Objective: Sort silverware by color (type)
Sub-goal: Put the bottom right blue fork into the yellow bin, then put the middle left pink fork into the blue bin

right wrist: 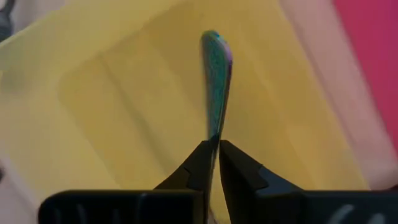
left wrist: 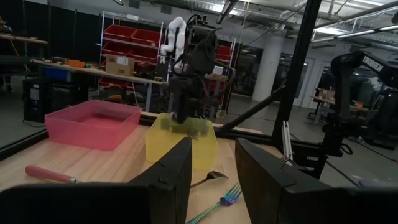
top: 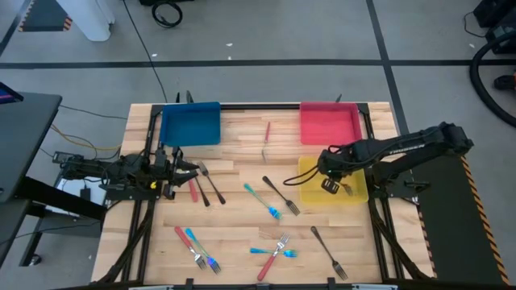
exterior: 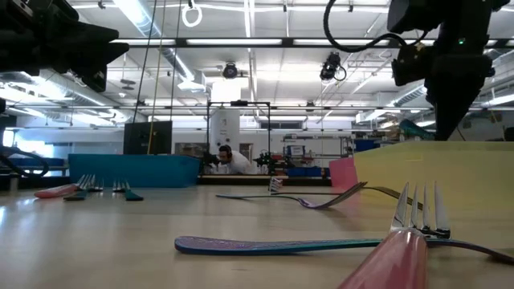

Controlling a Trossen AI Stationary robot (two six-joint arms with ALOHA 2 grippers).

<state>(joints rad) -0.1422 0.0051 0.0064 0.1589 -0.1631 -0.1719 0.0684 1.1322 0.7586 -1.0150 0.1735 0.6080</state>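
Right now I am pinching an iridescent fork (right wrist: 216, 81) between the nearly closed fingers of my right gripper (right wrist: 214, 163) over the yellow tray (top: 310, 193), its long axis running straight away from my fingers, while my left gripper (left wrist: 212, 169) is waiting part-open by the blue tray (top: 190, 125).

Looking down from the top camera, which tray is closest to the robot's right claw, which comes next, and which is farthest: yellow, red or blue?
Starting from the right gripper:
1. Yellow tray: nearest, the gripper hangs right over it.
2. Red tray: next, just behind the yellow one at the table's back edge.
3. Blue tray: farthest, across the table on the left arm's side.
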